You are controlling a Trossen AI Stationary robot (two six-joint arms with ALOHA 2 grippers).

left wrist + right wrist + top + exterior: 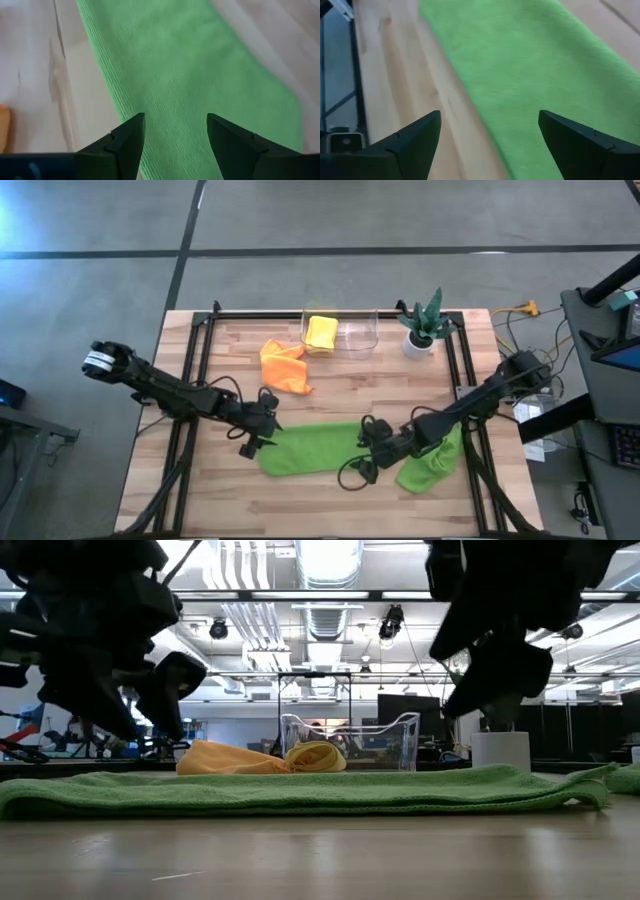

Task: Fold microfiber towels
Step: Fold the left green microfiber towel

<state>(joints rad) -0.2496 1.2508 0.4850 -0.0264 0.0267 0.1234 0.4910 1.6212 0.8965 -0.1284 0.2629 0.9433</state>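
Green towel (310, 448) between open hands

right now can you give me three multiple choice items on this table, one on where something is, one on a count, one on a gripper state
1. Where is the yellow towel?
A. inside the clear container
B. under the potted plant
C. hanging off the table's front edge

2. How many lime green towels are on the table?
A. none
B. two
C. four

3. How do the left gripper and right gripper stand?
A. both shut on the orange towel
B. both open above the long green towel
C. both shut with nothing in them

Answers:
1. A, the high view shows it in the container at the table's far edge.
2. B, one long strip in the middle and the second green towel bunched under the right arm.
3. B, each wrist view shows spread fingers with green cloth between them.
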